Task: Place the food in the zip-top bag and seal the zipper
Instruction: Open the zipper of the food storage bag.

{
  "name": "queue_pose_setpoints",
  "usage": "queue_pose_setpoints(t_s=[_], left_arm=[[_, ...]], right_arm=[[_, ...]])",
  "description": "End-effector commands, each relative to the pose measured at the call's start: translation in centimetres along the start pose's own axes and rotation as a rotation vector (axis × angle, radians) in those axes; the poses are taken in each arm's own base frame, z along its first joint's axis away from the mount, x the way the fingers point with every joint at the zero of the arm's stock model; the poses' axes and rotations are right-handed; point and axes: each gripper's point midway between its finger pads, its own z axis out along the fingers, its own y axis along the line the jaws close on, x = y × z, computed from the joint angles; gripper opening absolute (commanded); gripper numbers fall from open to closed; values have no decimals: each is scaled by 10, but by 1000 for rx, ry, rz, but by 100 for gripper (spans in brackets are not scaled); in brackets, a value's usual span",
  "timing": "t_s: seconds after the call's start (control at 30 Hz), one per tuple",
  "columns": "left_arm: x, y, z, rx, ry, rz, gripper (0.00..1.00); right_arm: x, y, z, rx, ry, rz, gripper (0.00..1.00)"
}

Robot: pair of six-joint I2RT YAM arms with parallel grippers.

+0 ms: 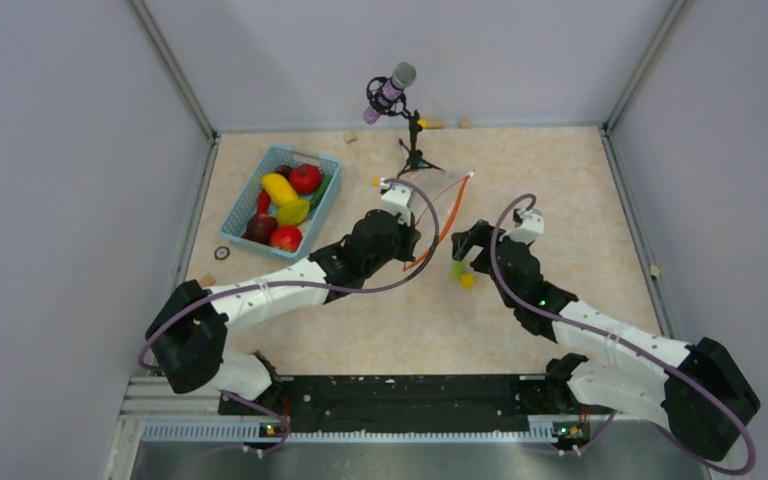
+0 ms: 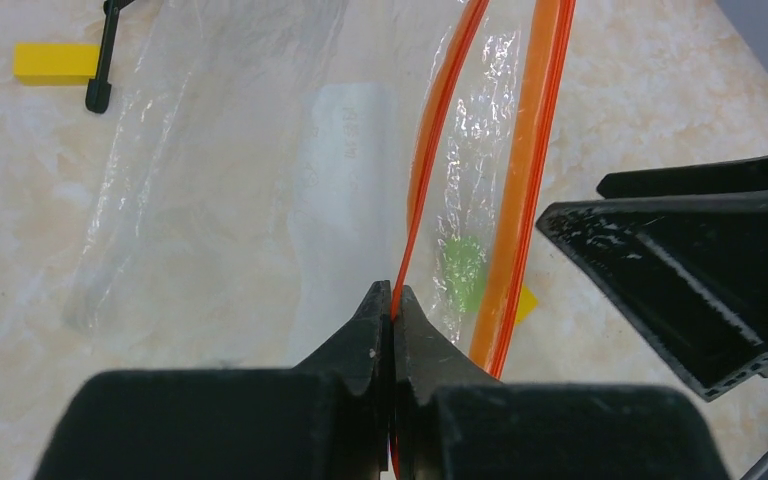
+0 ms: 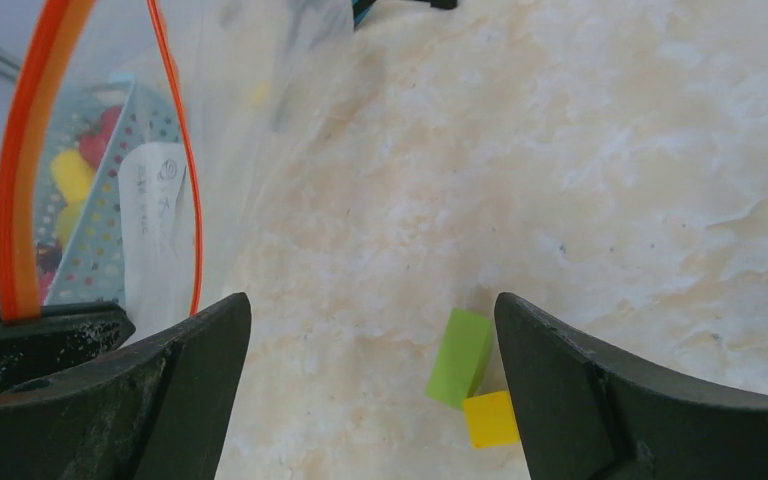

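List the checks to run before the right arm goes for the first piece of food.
1. Left gripper shut on the zipper edge: ok.
2. Zip-top bag mouth open, its two orange strips apart: ok.
3. Right gripper open and empty: ok.
4. Food in sight in the blue basket, none in the bag: ok.
5. Green block and yellow block lie under the right gripper, near the mouth: not ok.
6. Mouth wide enough for the biggest piece: cannot tell.

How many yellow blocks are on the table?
3. One yellow block beside the green block by the right pincer; the other two near the microphone stand. Arms may hide more.
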Motion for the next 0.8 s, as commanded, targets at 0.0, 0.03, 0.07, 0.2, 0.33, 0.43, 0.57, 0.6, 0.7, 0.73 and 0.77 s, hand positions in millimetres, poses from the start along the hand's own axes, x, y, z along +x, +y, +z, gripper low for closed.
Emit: queue_pose_setpoints(t_s=[0.0,0.03,0.07,0.2,0.33,0.43,0.57,0.6,0.7,0.73,0.77], left_arm=[[-24,-8,-7,35,-90,-31,0],[-23,-7,-6,31,-89,-29,0],[-22,-6,-5,25,-83,-25,0],[-21,-2,-4,5,-87,-31,0],[-19,-8,-5,39,-76,-24,0],[-21,-8,-4,39,-83,-28,0],[-20,-11,-4,55,-74,-27,0],[-20,-11,-5,53,-74,-27,0],[-19,-13,-5,67,-76,-33,0],[-20,-16,-6,81,-76,-34,0],[-20,-17,-7,90,-74,-34,0]], right_arm=[[-15,44,6,-142,-15,42,90],[-15,46,6,-144,-11,44,90],[-15,47,7,-149,-9,49,90],[-19,53,2,-190,-20,65,90],[-27,56,-3,-217,-52,84,91],[-31,63,-3,-248,-65,91,90],[-33,72,1,-263,-65,90,91],[-32,72,4,-262,-64,91,90],[-24,71,15,-229,-44,77,90],[-22,71,19,-214,-36,72,89],[-17,69,24,-192,-19,63,87]])
